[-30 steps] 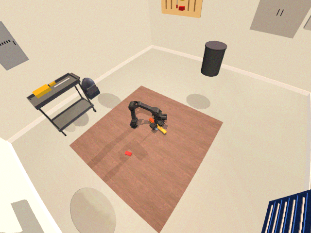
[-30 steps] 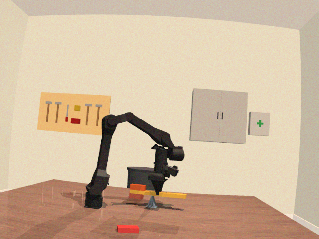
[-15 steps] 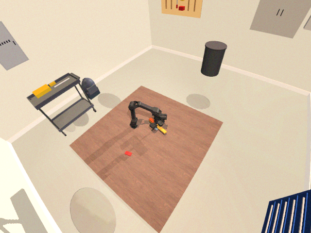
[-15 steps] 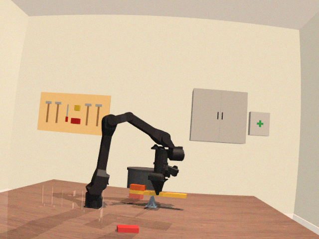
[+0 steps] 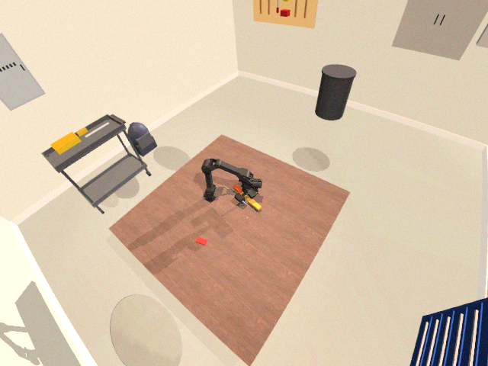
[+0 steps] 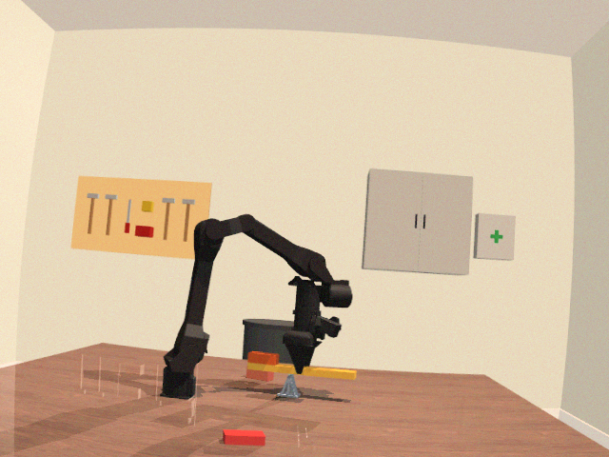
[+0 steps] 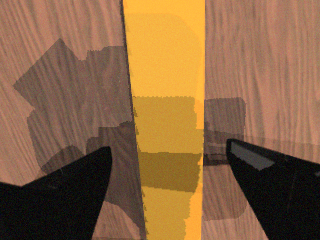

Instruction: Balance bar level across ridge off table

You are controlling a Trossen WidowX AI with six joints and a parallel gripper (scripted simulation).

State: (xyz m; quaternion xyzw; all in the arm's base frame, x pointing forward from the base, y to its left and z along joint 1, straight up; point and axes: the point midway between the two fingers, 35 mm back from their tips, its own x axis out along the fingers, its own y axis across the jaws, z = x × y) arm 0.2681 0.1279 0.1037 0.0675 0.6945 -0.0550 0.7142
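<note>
The long yellow bar (image 5: 254, 203) (image 6: 339, 373) (image 7: 165, 60) lies across the top of the small grey ridge (image 6: 289, 388), seen in the exterior view. It looks close to level, and both ends stand above the table, with a shadow below. An orange-red block (image 5: 238, 189) (image 6: 263, 358) is at the bar's end nearer the arm's base. My gripper (image 5: 246, 195) (image 7: 169, 150) is open and points down around the bar. In the wrist view a gap shows between each fingertip and the bar's sides. The exact contact at the ridge top is partly hidden by a finger.
A loose red block (image 5: 201, 241) (image 6: 244, 437) lies on the wooden table top (image 5: 275, 252) (image 6: 418, 418), away from the bar and ridge. A dark bin (image 5: 334, 94) and a cart (image 5: 110, 177) stand beyond the table top.
</note>
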